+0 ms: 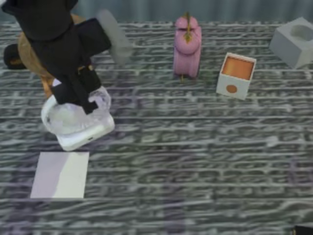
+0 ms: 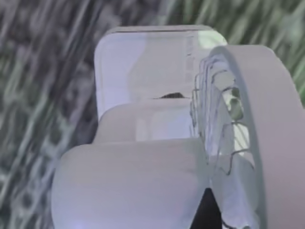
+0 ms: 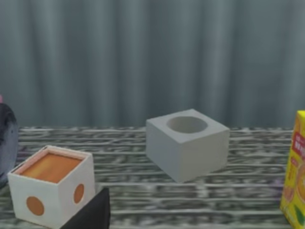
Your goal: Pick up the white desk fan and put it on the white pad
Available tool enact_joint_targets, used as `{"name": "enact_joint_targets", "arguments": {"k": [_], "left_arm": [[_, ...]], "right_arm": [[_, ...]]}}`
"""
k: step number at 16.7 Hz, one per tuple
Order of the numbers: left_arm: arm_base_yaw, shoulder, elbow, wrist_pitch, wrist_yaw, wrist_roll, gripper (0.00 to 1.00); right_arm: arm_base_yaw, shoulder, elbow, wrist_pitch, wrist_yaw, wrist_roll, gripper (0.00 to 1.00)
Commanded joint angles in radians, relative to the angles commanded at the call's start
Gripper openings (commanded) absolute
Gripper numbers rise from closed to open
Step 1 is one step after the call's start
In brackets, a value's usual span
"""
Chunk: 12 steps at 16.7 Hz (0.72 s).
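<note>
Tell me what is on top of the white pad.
Nothing rests on the white pad; its whole surface shows. The white desk fan sits beside it, under the left gripper.

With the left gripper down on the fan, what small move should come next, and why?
Probably carry it toward the top view's lower edge. The left gripper sits on the white desk fan, which lies just above the white pad and not yet over it. Whether the fan is lifted can't be told. The right arm is parked off-frame.
</note>
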Motion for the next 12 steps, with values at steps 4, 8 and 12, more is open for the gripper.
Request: {"name": "enact_joint_targets", "arguments": {"k": [4, 8, 12], "left_arm": [[0.076, -0.078, -0.155, 0.016, 0.007, 0.358, 0.0], [0.131, -0.124, -0.268, 0.021, 0.012, 0.57, 0.0], [0.145, -0.135, -0.3, 0.023, 0.013, 0.619, 0.0]], "right_arm": [[0.0, 0.0, 0.0, 0.0, 0.0, 0.0, 1.0], [0.0, 0.0, 0.0, 0.0, 0.0, 0.0, 1.0], [0.0, 0.0, 0.0, 0.0, 0.0, 0.0, 1.0]]}}
